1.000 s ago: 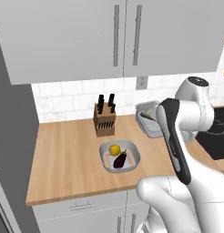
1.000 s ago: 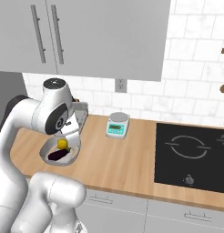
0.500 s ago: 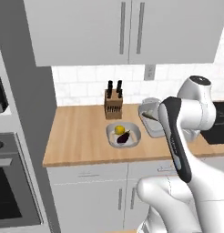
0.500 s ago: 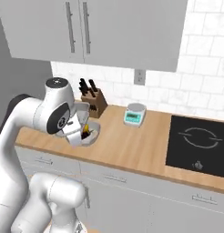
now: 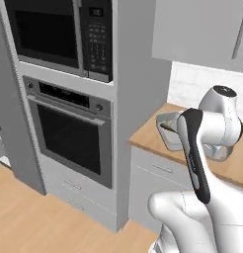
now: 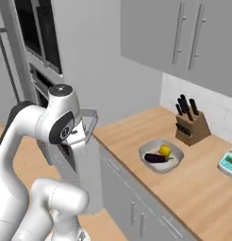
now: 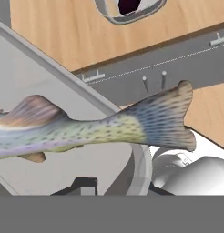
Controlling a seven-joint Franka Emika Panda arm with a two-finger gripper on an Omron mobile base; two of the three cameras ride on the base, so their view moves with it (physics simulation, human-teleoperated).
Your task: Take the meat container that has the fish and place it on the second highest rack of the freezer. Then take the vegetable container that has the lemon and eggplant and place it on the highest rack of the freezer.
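Left to right: wall oven (image 5: 74, 136) under microwave (image 5: 59, 32), no legible branding. Meat container (image 7: 63, 168) with fish (image 7: 86, 129) carried off the counter (image 6: 193, 188), kept level so fish stays in; gripper (image 7: 89, 186) fingers narrow, pinching its rim. Vegetable container (image 6: 161, 156) with lemon (image 6: 164, 150) and eggplant (image 6: 157, 158) waiting beside knife block (image 6: 188, 124).

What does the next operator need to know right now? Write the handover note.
Gripper: shut on the meat container, held up off the counter; the fish lies inside it.
Vegetable container sits on the counter beside the knife block, lemon and eggplant in it.
Done: meat container picked up.
Left: place it on the freezer's second highest rack, then fetch the vegetable container and place it on the highest rack.
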